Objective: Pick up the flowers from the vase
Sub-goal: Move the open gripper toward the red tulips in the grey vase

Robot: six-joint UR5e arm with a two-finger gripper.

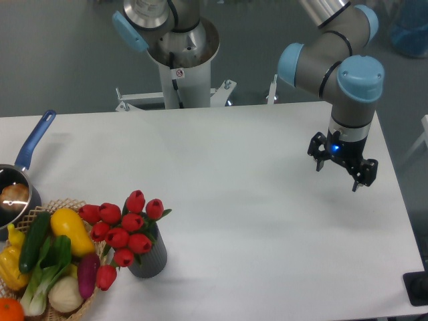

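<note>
Currently flowers (pixel 125 231) sit upright in vase (pixel 150 255), stems down the hole, at front-left of surface (pixel 241 200), touching wicker basket (pixel 80 304); likely staged there for a top grasp; end effector (pixel 342 166) hovers well apart at right, fingers spread wide, holding nothing, touching nothing; approx. whole task remains.

A robotics lab: arm pedestal (pixel 179 73) bolted behind a white table (pixel 254 221), grey floor.
</note>
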